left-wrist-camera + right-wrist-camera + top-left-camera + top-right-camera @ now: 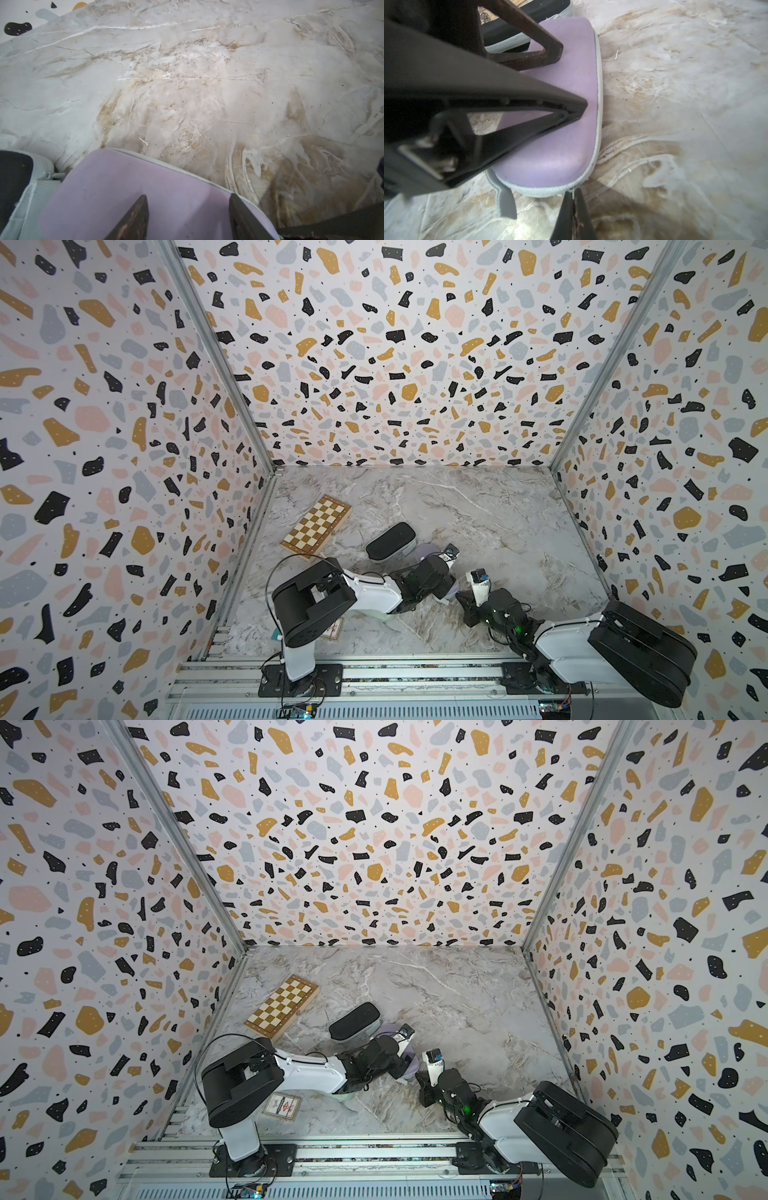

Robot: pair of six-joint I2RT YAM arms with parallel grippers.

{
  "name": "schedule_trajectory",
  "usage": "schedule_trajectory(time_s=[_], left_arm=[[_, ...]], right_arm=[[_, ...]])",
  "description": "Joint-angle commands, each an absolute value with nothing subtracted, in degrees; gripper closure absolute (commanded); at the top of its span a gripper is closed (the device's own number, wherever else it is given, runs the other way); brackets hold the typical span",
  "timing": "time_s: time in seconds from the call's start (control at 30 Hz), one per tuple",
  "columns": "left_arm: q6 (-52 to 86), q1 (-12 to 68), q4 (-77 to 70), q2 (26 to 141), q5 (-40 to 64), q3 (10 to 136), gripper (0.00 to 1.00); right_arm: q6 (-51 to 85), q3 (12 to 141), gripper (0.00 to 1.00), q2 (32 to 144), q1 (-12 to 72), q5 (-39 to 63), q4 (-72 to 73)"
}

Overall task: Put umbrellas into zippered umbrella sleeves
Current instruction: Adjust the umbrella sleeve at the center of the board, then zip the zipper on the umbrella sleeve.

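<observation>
No text legible anywhere. Small printed card (281,1105) on the counter (457,1002), nearer the robot than the chessboard box (282,1006): red emblem, lettering too small. White sticker (400,1038) on left wrist housing: marks unreadable.

Most of the lilac case (424,551) lies hidden beneath the left arm (374,595) in both top views; only slivers of its shell show. At seven o'clock from it, a mint sliver (381,616) pokes from under the forearm; case or umbrella cannot be told. A printed card (332,630) is partly masked by the same arm in a top view, its lettering too small to read. In the left wrist view the frame edge cuts the black case (12,178) and the left gripper (188,196). In the right wrist view that gripper looms blurred. The right gripper (572,192), pressed closed at the zip's end, runs off frame; what it pinches, if anything, is too small to tell.
</observation>
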State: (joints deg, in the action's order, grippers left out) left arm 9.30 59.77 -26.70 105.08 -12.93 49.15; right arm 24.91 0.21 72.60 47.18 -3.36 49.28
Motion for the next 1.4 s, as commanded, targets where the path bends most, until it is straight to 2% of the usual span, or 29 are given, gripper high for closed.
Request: schedule_trajectory(time_s=[0.0, 0.3, 0.6, 0.8, 1.1, 1.37], left_arm=[[11.8, 59.7, -26.5, 110.1, -14.6, 46.5, 0.42], [18.1, 61.9, -28.3, 114.3, -21.3, 42.5, 0.52], [22.0, 62.1, -28.7, 120.2, -20.9, 43.6, 0.66], [23.8, 62.1, -29.7, 120.6, -19.5, 43.2, 0.69], [26.2, 62.2, -29.8, 120.9, -18.7, 43.3, 0.74], [29.4, 62.3, -30.0, 122.2, -18.0, 43.2, 0.75]], right_arm=[[26.6, -3.6, 1.00, 70.4, 49.6, -6.4, 48.6], [28.9, -3.9, 1.00, 71.2, 54.4, -10.0, 47.9], [31.2, -1.4, 1.00, 77.0, 60.0, -12.5, 50.7], [31.6, -0.2, 1.00, 77.7, 61.8, -14.3, 51.7], [31.2, 3.7, 1.00, 81.7, 62.9, -11.5, 55.7], [31.1, 7.1, 1.00, 84.1, 63.9, -12.5, 57.5]])
